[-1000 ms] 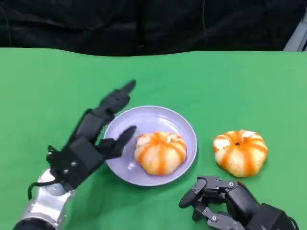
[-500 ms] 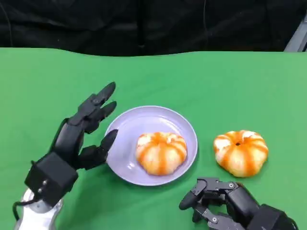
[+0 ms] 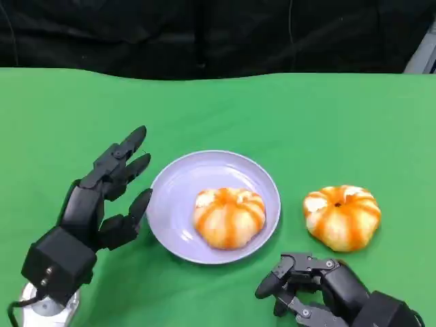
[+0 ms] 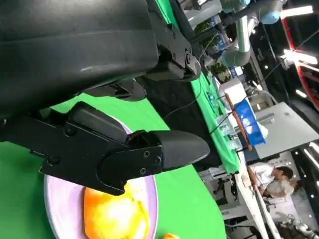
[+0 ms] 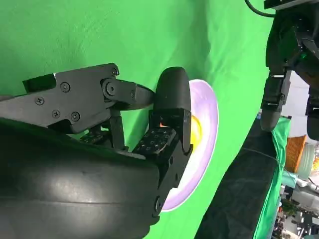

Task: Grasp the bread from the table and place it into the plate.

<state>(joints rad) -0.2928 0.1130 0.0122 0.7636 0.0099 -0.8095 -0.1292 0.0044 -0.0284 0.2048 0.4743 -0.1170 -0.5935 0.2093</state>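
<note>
Bread: one bun lies in the plate; another bun sits on the green worktop at the plate's three o'clock, well apart. The left hand, at the plate's nine o'clock, has its fingers released and spread. The right hand, fingers curled on nothing, risks knocking the outer bun sideways on approach.

The right hand hovers with curled fingers over green cloth, before the lavender plate holding bread
</note>
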